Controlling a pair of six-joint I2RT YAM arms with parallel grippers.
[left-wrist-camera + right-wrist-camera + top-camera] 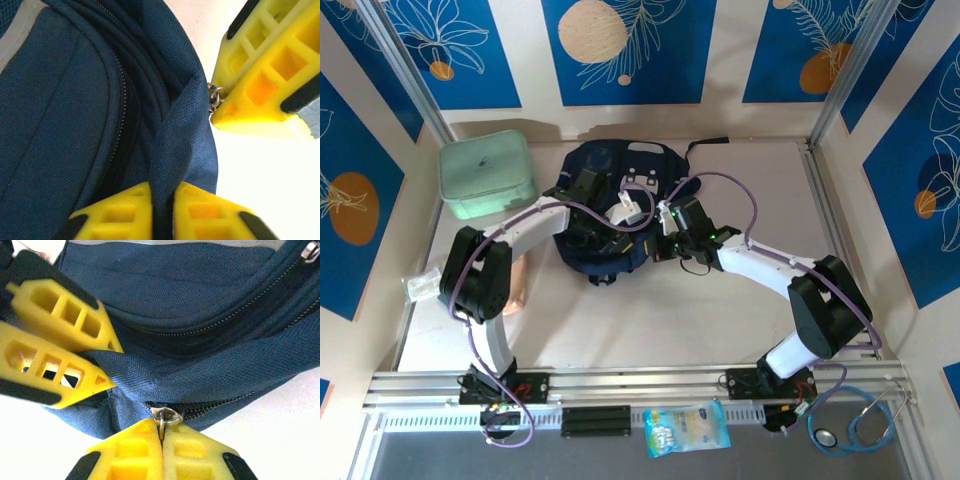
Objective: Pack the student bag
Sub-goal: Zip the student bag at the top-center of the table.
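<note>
One student bag point(603, 165), dark navy with white patches and a pale stripe, lies at the upper middle of the top view on the pale table point(650, 320). Both arms reach in over its lower edge. In the left wrist view, the left gripper point(161, 200) sits at the bottom of the frame. Its yellow fingers point(120, 210) are pinched together on an upright fold of the bag's navy fabric beside a zip line. In the right wrist view, the right gripper point(162, 429) is at the bottom centre, clamped on the small metal zipper pull point(166, 416) at the bag's seam. The two grippers are close together, just apart along that edge. A mint green box point(485, 178) stands at the upper left of the top view, near the bag but not touching it. At the bottom edge, on the front rail, lies a pale blue packet point(686, 430). A stethoscope point(860, 425) lies at the lower right.
</note>
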